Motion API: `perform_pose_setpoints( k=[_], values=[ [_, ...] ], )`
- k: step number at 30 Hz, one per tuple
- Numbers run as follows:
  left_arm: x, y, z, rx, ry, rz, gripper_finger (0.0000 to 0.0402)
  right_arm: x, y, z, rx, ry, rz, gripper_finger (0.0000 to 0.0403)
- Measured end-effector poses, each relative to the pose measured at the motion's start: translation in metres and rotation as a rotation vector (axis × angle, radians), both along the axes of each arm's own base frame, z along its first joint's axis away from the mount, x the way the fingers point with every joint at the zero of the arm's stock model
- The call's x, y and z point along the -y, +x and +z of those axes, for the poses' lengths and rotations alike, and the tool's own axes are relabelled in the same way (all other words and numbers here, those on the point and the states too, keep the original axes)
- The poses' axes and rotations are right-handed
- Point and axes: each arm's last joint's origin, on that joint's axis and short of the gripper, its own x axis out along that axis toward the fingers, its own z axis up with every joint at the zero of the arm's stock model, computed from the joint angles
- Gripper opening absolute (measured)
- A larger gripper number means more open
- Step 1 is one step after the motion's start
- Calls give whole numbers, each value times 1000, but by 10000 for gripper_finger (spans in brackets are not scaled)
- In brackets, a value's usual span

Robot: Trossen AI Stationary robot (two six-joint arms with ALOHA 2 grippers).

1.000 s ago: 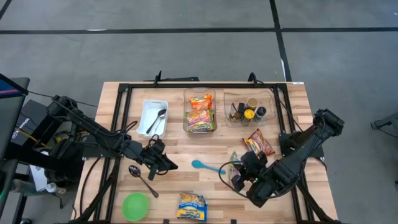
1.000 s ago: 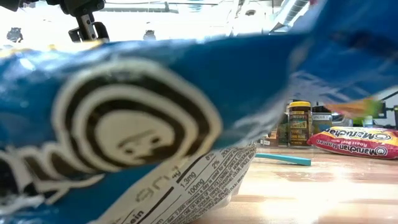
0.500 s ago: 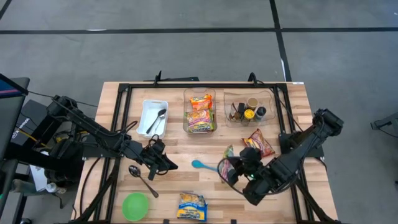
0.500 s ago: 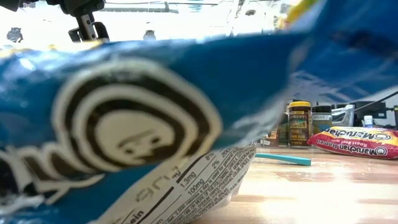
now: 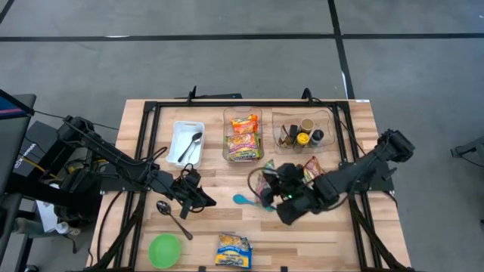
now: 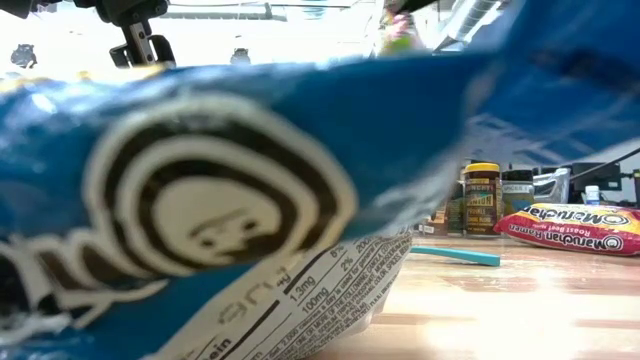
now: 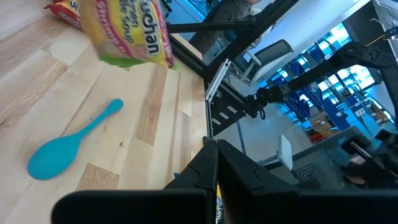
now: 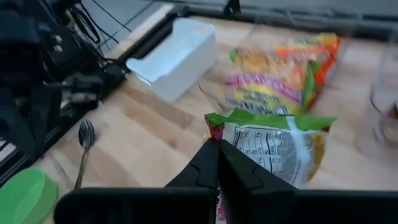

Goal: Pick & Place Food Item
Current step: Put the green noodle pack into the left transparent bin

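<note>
My right gripper (image 5: 274,190) (image 8: 216,149) is shut on a yellow noodle packet with green edges (image 5: 266,180) (image 8: 273,146), carried above the table's middle, over the blue spoon (image 5: 246,200). The left wrist view shows the packet (image 7: 127,34) off the wood. The clear bin of noodle packets (image 5: 243,137) stands just beyond it, toward the far edge. My left gripper (image 5: 206,201) (image 7: 213,149) waits shut and empty at mid-left. My right gripper pinches the packet's green sealed end (image 8: 219,124) between its two fingers, near one corner. The fingers come slanting down from the table's right side. The packet reaches out past the fingertips, lifted clear of the table.
A red noodle packet (image 5: 315,171) (image 6: 575,228) lies by the right arm. A spice bin (image 5: 302,132) and a white tray with a spoon (image 5: 187,143) stand at the far side. A metal spoon (image 5: 172,217), green bowl (image 5: 164,249) and blue packet (image 5: 233,251) (image 6: 200,200) lie near the front.
My right gripper has swung toward the table's left and far edge, nearer the clear bin, turning as it went. The noodle packet has gone with it, held clear of the table. The gripper stays shut.
</note>
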Motion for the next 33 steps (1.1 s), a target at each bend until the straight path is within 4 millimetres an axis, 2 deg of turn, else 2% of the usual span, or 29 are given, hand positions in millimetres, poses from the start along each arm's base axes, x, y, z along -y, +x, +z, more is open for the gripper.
perform_pose_setpoints(
  k=[5,10,18,26,33],
  values=[
    [0,0,0,0,0,1,0,24,24,9,40,-63,8,0],
    [0,0,0,0,0,1,0,57,48,22,112,-131,-19,0],
    [0,0,0,0,0,1,0,133,76,43,179,-206,86,0],
    [0,0,0,0,1,5,0,212,75,46,148,-250,128,0],
    [0,0,0,0,-1,5,0,257,65,45,141,-226,89,0]
  ],
)
